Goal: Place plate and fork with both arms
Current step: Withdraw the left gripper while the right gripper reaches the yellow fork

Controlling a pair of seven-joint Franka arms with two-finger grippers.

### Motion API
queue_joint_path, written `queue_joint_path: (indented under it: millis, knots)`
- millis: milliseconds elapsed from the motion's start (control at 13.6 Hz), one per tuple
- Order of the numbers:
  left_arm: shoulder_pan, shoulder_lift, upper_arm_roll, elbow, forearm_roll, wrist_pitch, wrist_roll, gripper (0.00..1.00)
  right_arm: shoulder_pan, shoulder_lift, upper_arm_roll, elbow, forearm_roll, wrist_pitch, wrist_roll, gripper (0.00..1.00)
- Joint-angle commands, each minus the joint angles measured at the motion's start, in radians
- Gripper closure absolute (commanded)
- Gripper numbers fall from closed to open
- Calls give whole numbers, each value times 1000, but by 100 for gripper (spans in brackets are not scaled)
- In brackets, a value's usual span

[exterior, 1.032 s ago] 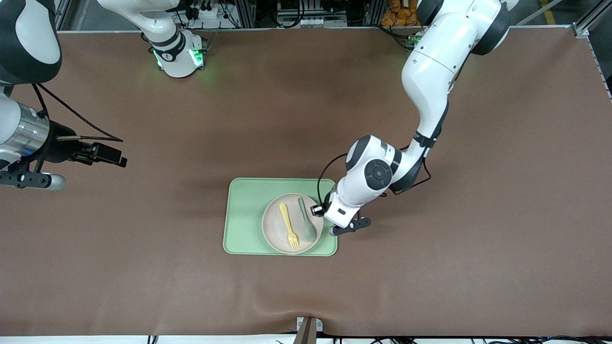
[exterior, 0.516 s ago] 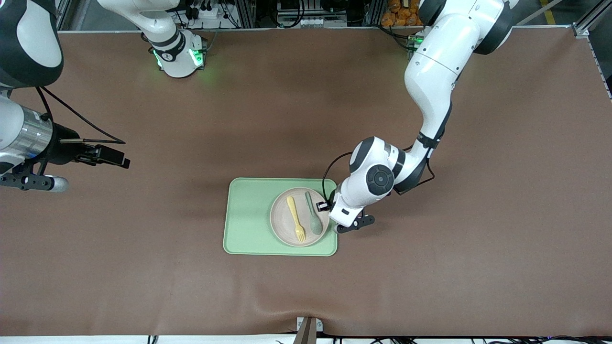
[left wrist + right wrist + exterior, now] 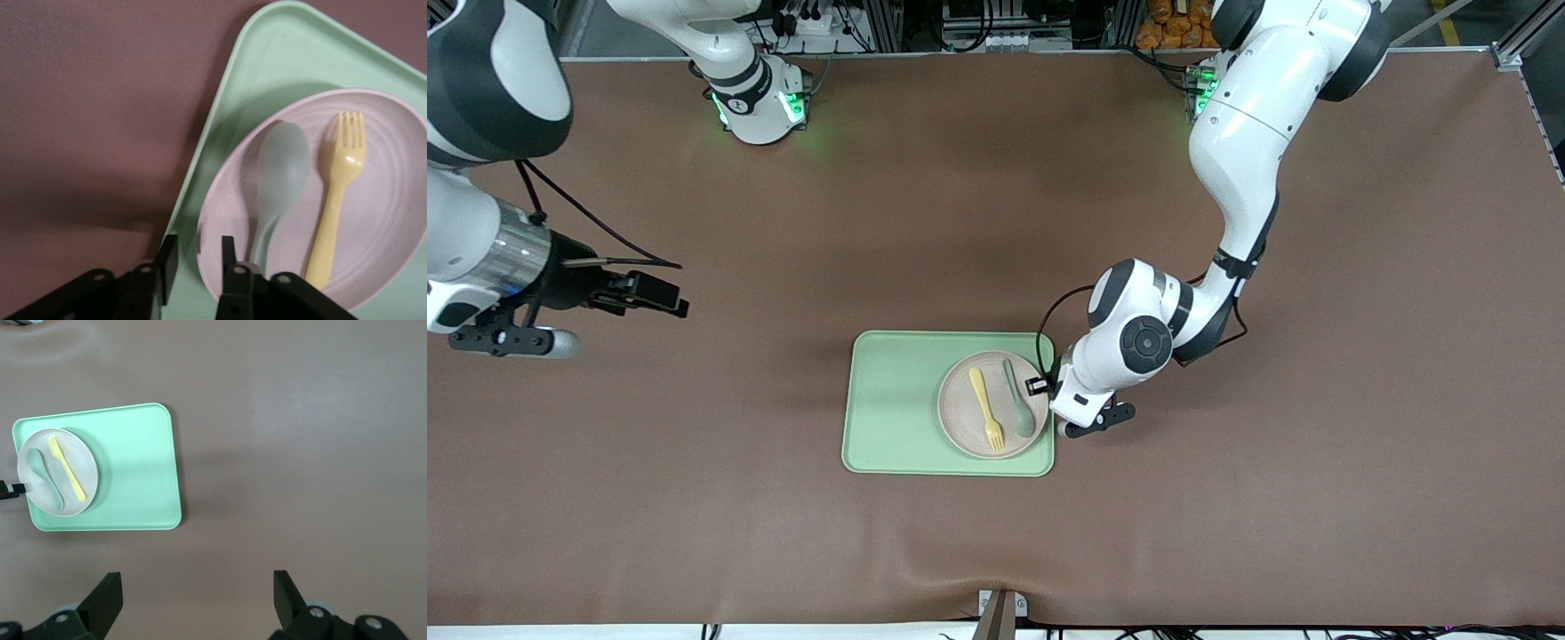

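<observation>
The off-white plate (image 3: pixel 960 418) lies on the light-green tray (image 3: pixel 889 400), at the tray's end toward the left arm. The pale-yellow fork (image 3: pixel 986 408) lies on the plate beside a grey-green spoon (image 3: pixel 1018 404). My left gripper (image 3: pixel 1048 389) is low at the plate's rim. In the left wrist view its jaws (image 3: pixel 195 243) stand slightly apart astride that rim, one finger over the plate (image 3: pixel 387 220), the other over the tray (image 3: pixel 280 47), with a gap showing. My right gripper (image 3: pixel 663 298) hangs open and empty over bare table toward the right arm's end.
The brown mat (image 3: pixel 1227 498) covers the whole table. In the right wrist view the tray (image 3: pixel 133 473) shows well away from the open fingers (image 3: pixel 107 597). A small bracket (image 3: pixel 1000 609) sits at the table edge nearest the front camera.
The plate with fork and spoon has slid across the tray toward the left arm's end, with the left gripper. The left jaws have parted from shut. The right arm has drifted slightly toward the tray.
</observation>
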Motion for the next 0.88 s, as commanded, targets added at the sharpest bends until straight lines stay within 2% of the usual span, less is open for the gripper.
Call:
queue_joint_path:
  millis: [0,295,590,811]
  knots:
    - [3,-71,6,-17,10,-61,-16,0,40,45,-5,25,11,35,9,0]
    - [58,-182,13,-17,94,-133,-13,0,157,151,-5,74,5,175,15,0]
    - [138,-294,13,-17,241,-251,-5,0,266,330,-7,242,3,256,70,0]
    - [213,-383,12,-15,312,-371,64,0,350,442,-11,306,0,388,102,0]
